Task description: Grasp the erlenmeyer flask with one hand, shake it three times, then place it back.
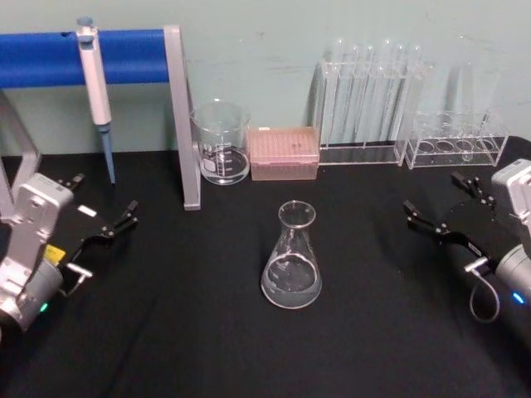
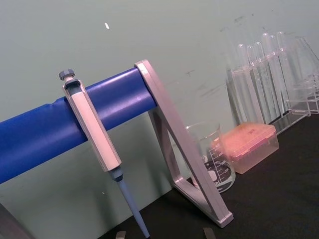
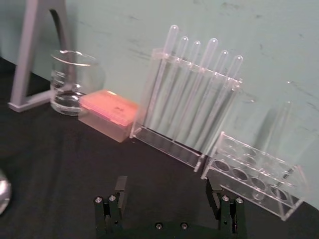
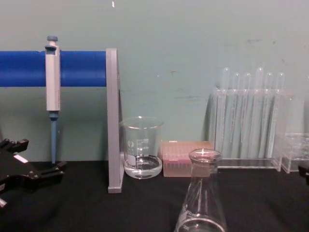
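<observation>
- Waiting on the grasp, not yet begun: the flask stands upright on the black table, between both grippers and well apart from each (a little clear liquid in its base);
- the left gripper is spread wide, with the flask off to its right; the right gripper is likewise spread wide, with the flask to its left;
- next, I judge, one gripper must reach inward, straddle the narrow neck, then close gently.
</observation>
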`<state>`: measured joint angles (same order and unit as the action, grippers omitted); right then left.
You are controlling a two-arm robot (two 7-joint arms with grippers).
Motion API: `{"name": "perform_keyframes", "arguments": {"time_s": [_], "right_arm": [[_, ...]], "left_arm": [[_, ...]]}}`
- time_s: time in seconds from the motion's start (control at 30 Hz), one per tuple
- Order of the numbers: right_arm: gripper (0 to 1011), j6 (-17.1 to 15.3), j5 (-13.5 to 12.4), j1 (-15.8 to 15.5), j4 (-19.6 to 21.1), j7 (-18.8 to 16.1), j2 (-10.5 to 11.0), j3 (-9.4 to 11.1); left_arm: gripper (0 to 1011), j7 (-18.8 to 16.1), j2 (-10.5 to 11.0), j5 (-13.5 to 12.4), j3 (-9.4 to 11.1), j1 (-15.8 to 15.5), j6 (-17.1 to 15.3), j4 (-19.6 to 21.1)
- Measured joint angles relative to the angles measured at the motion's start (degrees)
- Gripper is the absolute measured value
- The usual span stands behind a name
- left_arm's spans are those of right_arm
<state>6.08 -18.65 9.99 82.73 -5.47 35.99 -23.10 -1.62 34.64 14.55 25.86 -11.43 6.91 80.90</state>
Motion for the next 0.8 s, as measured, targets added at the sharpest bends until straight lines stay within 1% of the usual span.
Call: {"name": "perform_keyframes", "arguments": {"time_s": [0.1,0.27,0.37,0.43,0.47,0.53,0.6,0.8], "right_arm": [[1003,0.0,-1.0,-0.6,0.7,-1.8,0.5,0.6],[1003,0.7,-3.6,-1.9,2.9,-7.2,1.9,1.7],[1003,1.1,-4.6,-2.4,3.6,-9.3,2.3,2.0],[1003,1.7,-5.7,-2.9,4.4,-12.0,2.8,2.4],[1003,1.7,-5.7,-2.9,4.4,-12.0,2.8,2.4],[1003,2.0,-6.2,-3.1,4.8,-13.2,3.0,2.5],[1003,2.5,-6.8,-3.1,5.3,-15.9,3.2,2.6],[1003,3.3,-7.5,-2.6,5.7,-20.3,3.3,2.3]], "left_arm": [[1001,0.0,0.0,0.0,0.0,0.0,0.0,0.0],[1001,0.0,0.0,0.0,0.0,0.0,0.0,0.0],[1001,0.0,0.0,0.0,0.0,0.0,0.0,0.0],[1001,0.0,0.0,0.0,0.0,0.0,0.0,0.0],[1001,0.0,0.0,0.0,0.0,0.0,0.0,0.0],[1001,0.0,0.0,0.0,0.0,0.0,0.0,0.0],[1001,0.0,0.0,0.0,0.0,0.0,0.0,0.0],[1001,0.0,0.0,0.0,0.0,0.0,0.0,0.0]]}}
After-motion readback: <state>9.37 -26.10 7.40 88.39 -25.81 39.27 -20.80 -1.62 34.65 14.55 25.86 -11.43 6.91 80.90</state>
